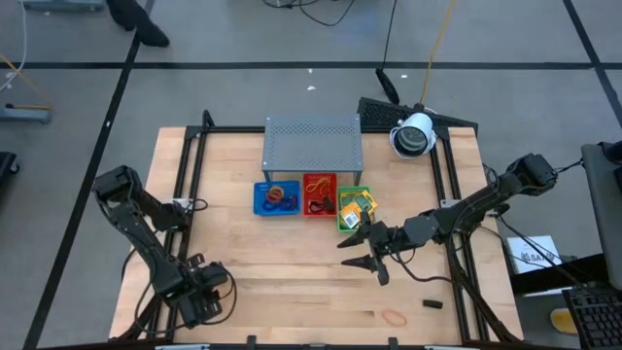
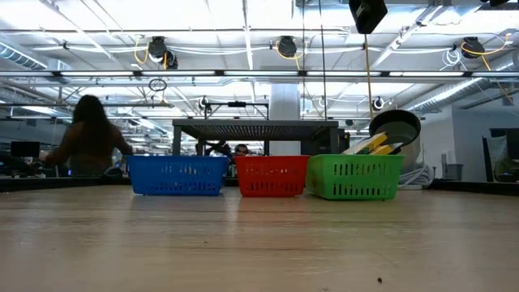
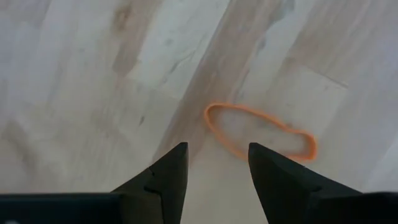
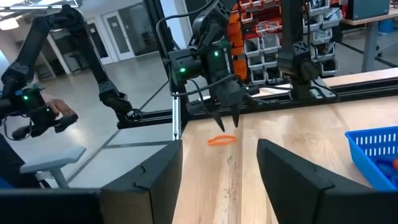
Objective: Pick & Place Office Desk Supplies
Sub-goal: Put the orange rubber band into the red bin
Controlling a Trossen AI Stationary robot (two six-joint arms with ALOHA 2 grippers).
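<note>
partly done: the blue, red and green trays (image 1: 353, 206) hold supplies. left end effector (image 3: 216, 163), spread, hovers above an orange rubber band (image 3: 261, 131); another band (image 1: 395, 316) lies well apart from the trays.

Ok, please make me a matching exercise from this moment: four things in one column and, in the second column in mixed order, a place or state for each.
Things
1. green tray
2. grey shelf
3. orange rubber band
4. right gripper

Places or states
a. open, above the table, just in front of the green tray
b. lies flat on the table, just ahead of the open left gripper
c. holds yellow-and-green packets
d. stands behind the blue tray and the red tray

Pairs: 1-c, 2-d, 3-b, 4-a
</note>
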